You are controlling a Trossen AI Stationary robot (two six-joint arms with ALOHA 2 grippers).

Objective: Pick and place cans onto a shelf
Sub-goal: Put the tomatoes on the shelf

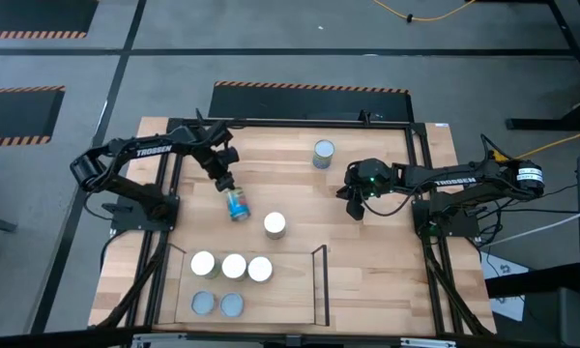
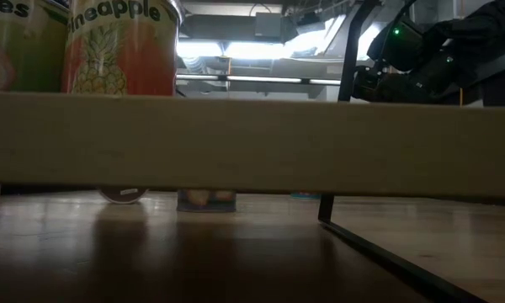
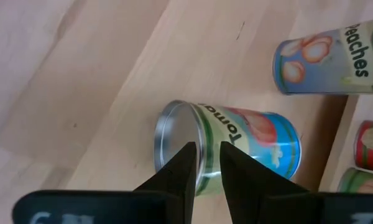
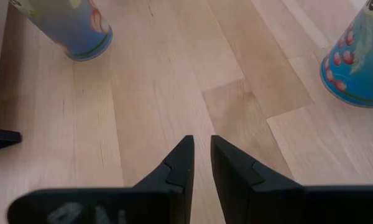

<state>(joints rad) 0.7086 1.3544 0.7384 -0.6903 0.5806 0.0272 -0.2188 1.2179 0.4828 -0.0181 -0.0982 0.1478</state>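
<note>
- We're looking at the wooden table (image 1: 387, 271) first: the shelf (image 1: 300, 290) is sitting at its near edge, already carrying five cans, three white-topped ones (image 1: 233, 267) in one row and two grey-topped ones (image 1: 218, 304) in the row nearer the edge. The shelf's right third is bare.
- Off the shelf we're counting three more: a grey-topped can (image 1: 323, 153) standing toward the far side, a white-topped can (image 1: 275, 225) standing mid-table, and a blue-labelled can (image 1: 238, 204) lying on its side btwn the left arm and the shelf.
- Left gripper (image 3: 204, 163) is hanging right over that tipped can (image 3: 230, 146); fingers nearly pressed together w/ just a thin slit, nothing pinched. In the wrist view the tips are lining up over the can near its lid end.
- Right gripper (image 4: 199, 158) is waiting over bare wood on the table's right side, fingers likewise close together and empty; two standing cans are showing at the edges of its wrist view.
- Risks, as we're judging it: jaws this narrow can't straddle the can, so coming down now would just nudge it, and a round can on its side is going to roll, poss. into the white-topped can or the shelf rail. Gripping near the lid end is also risking a tilt on lift, since most of the weight is sitting further along.
</note>
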